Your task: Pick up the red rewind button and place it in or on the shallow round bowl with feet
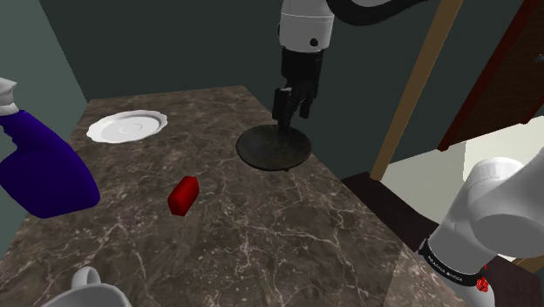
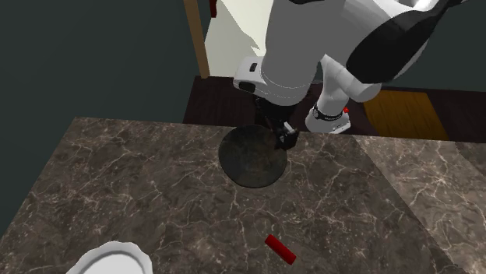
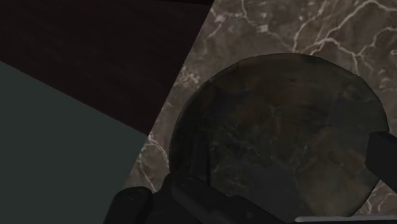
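Note:
The red rewind button [image 1: 183,194] lies on the dark marble table [image 1: 261,235], a small oblong block some way from the bowl toward the shoulder view's left; it is also on the marble near the lower edge [image 2: 280,249] of the second exterior view. The shallow round bowl [image 1: 274,146] is dark and nearly flat and sits near the table's far edge [image 2: 251,158]. My gripper [image 1: 293,108] hangs just above the bowl's rim, open, with nothing between its fingers. In the wrist view the bowl [image 3: 280,127] spreads out below the fingers [image 3: 382,156].
A white plate [image 1: 128,127] rests at the table's far left corner in the shoulder view. A big blue spray bottle [image 1: 44,170] stands at the left edge, and a white mug [image 1: 83,292] at the near left. Beyond the bowl the table ends above a dark floor [image 3: 95,51].

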Controlling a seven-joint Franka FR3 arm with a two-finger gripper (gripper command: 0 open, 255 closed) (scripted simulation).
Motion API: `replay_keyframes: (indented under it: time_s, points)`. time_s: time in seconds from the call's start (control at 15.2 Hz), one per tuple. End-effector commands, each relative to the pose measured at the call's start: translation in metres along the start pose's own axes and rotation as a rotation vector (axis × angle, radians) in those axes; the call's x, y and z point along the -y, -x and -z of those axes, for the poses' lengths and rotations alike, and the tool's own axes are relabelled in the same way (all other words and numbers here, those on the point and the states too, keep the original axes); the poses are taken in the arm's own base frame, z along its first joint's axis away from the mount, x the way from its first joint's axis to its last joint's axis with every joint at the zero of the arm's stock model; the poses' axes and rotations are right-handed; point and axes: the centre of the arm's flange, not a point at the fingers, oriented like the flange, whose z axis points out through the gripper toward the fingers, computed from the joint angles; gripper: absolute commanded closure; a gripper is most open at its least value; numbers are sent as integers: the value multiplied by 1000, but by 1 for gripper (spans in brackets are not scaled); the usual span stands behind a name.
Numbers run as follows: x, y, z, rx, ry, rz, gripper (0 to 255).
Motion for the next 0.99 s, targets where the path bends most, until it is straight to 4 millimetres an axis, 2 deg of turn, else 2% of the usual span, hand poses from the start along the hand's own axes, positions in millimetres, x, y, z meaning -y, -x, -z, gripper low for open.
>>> replay_keyframes:
  time_s: [0.0,0.92]
  points:
    - [23,-13,-4,1,-6,13,0]
    - [183,-93,-32,14,-40,100,0]
